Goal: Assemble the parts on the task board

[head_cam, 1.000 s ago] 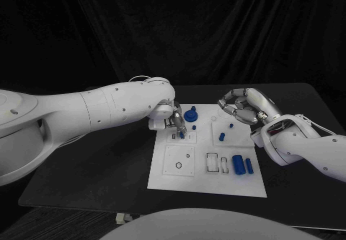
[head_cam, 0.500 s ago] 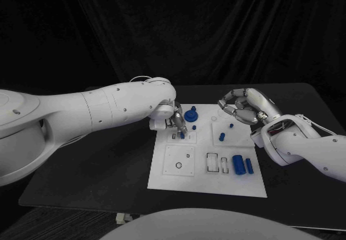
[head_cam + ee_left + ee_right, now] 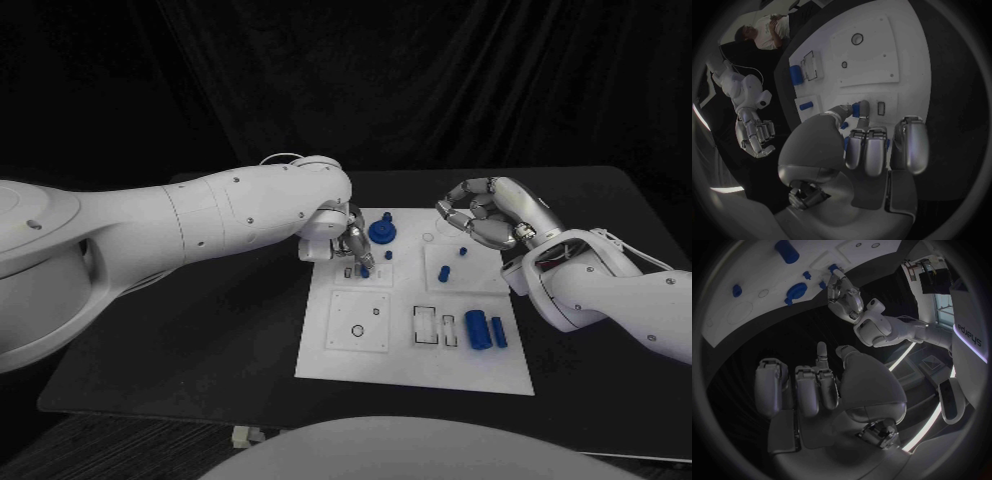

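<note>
The white task board [image 3: 418,345] lies mid-table. My left hand [image 3: 346,244] hovers over its far left corner and pinches a small blue part [image 3: 859,109] between thumb and finger, right beside a small rectangular slot [image 3: 881,107]. My right hand [image 3: 490,214] hangs above the board's far right edge, fingers curled in with nothing in them [image 3: 817,385]. A blue knob [image 3: 381,230] stands at the far edge of the board. Small blue pegs [image 3: 446,271] sit near the middle, and two blue cylinders [image 3: 485,330] lie at the near right.
The black table [image 3: 188,350] reaches well beyond the board on all sides. My left forearm [image 3: 202,225] crosses over the table's left half. Outlined recesses [image 3: 358,322] mark the board's near left.
</note>
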Robot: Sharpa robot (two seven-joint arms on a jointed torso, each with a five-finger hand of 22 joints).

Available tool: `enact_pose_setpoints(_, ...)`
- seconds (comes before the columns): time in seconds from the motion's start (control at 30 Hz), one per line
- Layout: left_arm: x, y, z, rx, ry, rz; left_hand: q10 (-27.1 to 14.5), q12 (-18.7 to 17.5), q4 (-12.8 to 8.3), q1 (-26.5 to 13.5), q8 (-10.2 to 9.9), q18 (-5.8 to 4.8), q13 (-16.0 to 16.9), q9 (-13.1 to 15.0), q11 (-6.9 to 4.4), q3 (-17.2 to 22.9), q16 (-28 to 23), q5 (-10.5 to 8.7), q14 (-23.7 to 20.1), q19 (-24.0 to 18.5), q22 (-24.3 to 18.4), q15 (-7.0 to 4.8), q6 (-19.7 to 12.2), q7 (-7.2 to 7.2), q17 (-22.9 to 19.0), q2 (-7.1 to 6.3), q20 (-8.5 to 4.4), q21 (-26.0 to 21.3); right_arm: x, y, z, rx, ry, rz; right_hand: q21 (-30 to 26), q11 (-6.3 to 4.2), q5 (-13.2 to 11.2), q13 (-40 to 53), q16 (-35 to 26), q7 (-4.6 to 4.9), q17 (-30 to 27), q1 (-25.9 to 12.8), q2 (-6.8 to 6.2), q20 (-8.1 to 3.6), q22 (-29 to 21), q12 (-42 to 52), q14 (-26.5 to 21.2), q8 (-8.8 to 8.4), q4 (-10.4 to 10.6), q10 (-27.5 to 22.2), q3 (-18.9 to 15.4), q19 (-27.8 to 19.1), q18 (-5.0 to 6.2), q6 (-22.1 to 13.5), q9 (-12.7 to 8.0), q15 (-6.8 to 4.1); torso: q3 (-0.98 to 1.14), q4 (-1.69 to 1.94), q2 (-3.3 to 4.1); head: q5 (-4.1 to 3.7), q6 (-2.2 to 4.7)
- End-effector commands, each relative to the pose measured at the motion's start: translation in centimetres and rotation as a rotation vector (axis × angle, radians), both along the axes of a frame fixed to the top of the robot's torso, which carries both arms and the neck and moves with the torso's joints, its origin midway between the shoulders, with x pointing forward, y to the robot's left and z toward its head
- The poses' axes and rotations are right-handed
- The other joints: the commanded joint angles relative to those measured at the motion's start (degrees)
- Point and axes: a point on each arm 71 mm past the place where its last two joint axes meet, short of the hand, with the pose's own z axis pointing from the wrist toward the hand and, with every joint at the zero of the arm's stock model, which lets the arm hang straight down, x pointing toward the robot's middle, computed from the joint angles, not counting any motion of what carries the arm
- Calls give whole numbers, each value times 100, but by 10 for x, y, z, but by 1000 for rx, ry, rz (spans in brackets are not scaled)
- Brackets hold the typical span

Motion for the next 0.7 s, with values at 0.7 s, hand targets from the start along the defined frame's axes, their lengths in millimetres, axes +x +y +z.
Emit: enact_pose_setpoints(0.7,0,2,-3,24,17,11,597,20,-871,7,-23,14,1509,25,6,1178,37,-735,595,235,1142,-14,22,-71,1505,101,-9,-50,0,0,-2,-10,22,-8,-61,-20,-38,1507,15,-4,1510,78,6,-22,1151,15,605,25,5,616,39,14,45,-37,-16,-19,1,0,0,-5,1)
